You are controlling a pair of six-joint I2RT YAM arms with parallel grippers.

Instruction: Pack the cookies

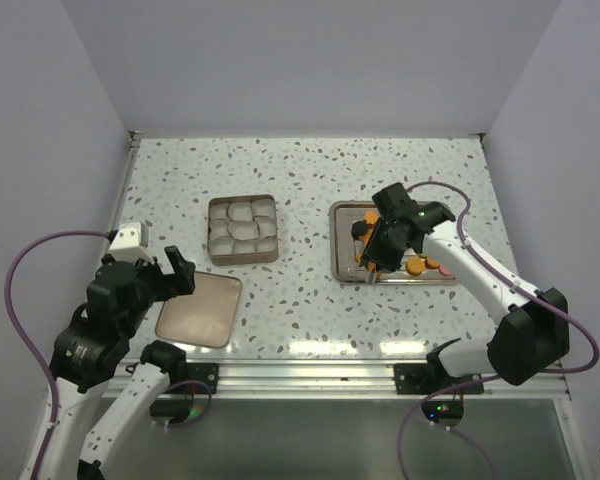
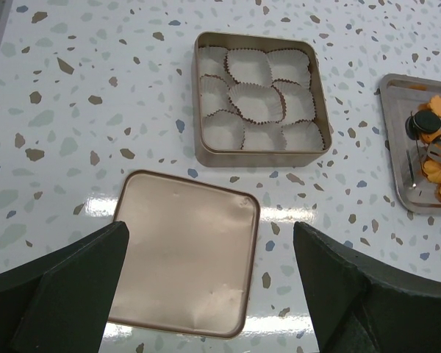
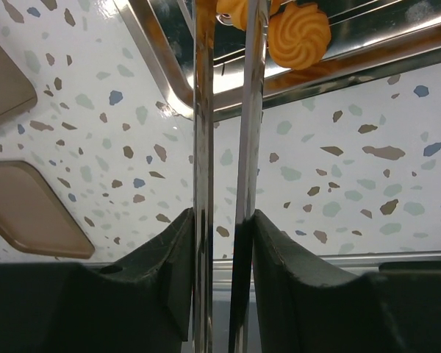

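Logged small round orange cookies (image 1: pixel 416 266) lying in a shallow rectangular steel tray (image 1: pixel 337 240) on the right half of the white speckled bench (image 1: pixel 310 180). Noted a square tan metal tin (image 1: pixel 242 229) to the tray's left, well apart from it, packed with white pleated paper cups (image 1: pixel 242 225). Noted a flat tan square lid (image 1: pixel 200 309) lying nearer than the tin, close to it but not touching.

Found right claw (image 1: pixel 372 256) over the tray's left part, clenched on a pair of slim polished steel tongs (image 3: pixel 203 147), with tips pointing down into the tray. Found left claw (image 2: pixel 209 235) released, with fingers (image 2: pixel 66 287) spread wide, hanging above the lid.

From the top: saw the right claw and its arm covering the tray's middle, hiding the tray floor there. Could not make out the tongs clearly, nor any cookie surface detail.

From the right wrist: saw both tong arms pinched between the dark fingers (image 3: pixel 169 279). Saw a swirl-topped cookie just right of one arm inside the tray rim, and another partly behind the arms. Lost the tong tips past the frame edge, so could not tell whether anything was pinched there.

From the left wrist: saw the cups' ruffled walls plainly. Saw only the tray's left end, with tongs standing among orange cookies.
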